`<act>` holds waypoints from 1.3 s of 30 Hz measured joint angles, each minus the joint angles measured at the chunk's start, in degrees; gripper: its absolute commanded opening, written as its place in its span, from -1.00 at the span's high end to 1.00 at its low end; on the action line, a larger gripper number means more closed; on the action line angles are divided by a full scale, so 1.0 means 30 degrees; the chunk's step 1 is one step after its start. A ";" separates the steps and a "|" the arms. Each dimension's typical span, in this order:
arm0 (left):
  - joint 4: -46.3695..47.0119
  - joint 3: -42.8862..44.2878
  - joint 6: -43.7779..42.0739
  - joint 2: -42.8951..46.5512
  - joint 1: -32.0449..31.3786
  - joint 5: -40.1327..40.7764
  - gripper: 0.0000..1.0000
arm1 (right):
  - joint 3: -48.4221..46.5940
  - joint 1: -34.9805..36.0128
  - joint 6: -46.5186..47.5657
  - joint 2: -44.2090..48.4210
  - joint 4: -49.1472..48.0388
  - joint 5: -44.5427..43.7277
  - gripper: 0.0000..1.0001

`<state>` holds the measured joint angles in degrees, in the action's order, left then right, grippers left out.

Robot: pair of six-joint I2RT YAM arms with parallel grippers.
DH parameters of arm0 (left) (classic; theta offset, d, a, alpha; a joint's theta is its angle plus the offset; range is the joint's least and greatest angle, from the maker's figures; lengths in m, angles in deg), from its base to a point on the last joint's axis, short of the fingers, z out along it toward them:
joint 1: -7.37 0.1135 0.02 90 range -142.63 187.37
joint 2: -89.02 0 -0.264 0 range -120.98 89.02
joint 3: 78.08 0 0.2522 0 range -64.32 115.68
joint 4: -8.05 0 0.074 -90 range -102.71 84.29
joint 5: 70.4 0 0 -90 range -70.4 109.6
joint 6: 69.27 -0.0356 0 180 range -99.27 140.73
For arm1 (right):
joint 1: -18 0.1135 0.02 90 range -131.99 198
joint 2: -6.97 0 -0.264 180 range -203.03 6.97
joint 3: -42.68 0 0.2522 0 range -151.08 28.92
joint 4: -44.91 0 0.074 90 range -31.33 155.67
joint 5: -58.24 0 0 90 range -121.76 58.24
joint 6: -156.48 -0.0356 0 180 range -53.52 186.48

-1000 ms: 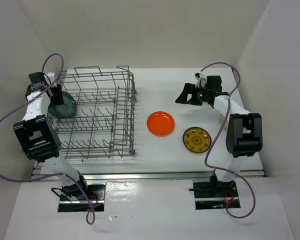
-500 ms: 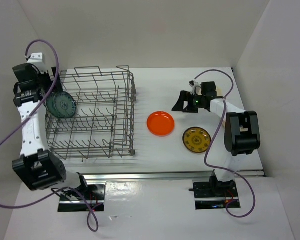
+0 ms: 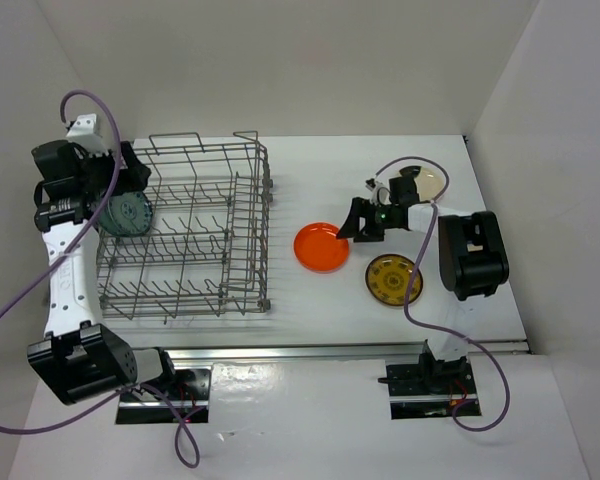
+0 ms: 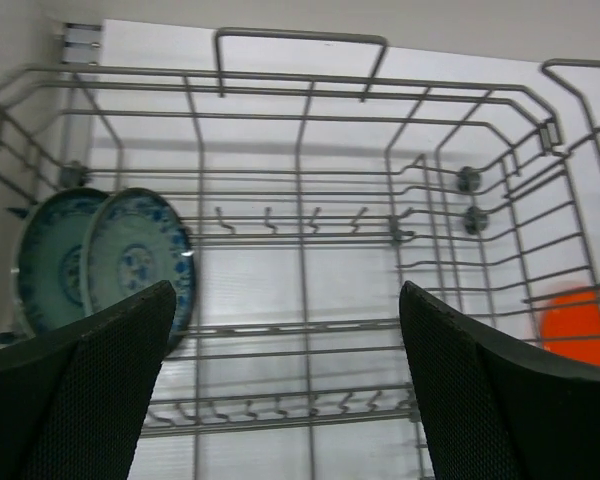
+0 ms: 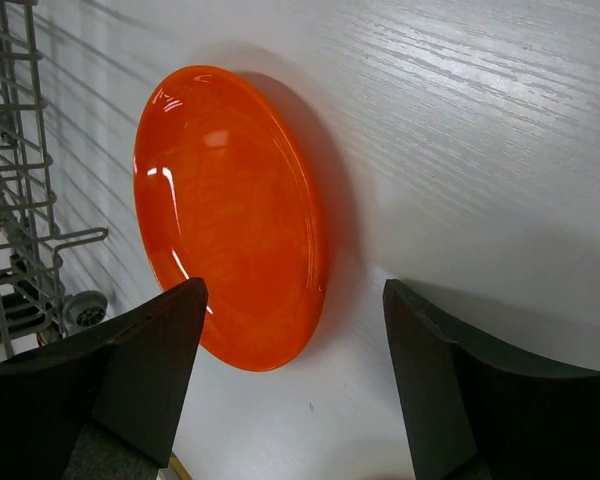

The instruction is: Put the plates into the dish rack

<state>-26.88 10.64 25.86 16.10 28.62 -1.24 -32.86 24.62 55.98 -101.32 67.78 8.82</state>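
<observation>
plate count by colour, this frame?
blue-green plates: 2, in the rack
orange plate: 1
yellow-brown plate: 1
cream plate: 1, partly hidden by the right arm
Total: 5 plates in view

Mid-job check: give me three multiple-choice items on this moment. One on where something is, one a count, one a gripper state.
1. Where is the orange plate?
A) in the dish rack
B) held in the right gripper
C) flat on the table, right of the rack

2. How many plates stand in the rack?
A) two
B) none
C) four

3. What state is the left gripper in?
A) shut on a plate
B) open, holding nothing
C) shut on a rack wire

Answers:
1 C: the top view shows it lying on the table, ungripped.
2 A: the left wrist view shows two blue-green plates upright side by side.
3 B: its fingers stand wide apart with nothing between them.
</observation>
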 measured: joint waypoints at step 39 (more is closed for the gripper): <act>0.1931 0.3927 0.4707 -0.3198 -1.1839 -0.6936 -0.71 | -0.8262 0.1384 0.0605 0.6739 0.1654 -0.2863 1.00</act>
<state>-21.09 22.42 39.98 6.50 -6.90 -22.05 -57.64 28.77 57.79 -81.11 72.74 0.23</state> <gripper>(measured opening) 0.858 0.030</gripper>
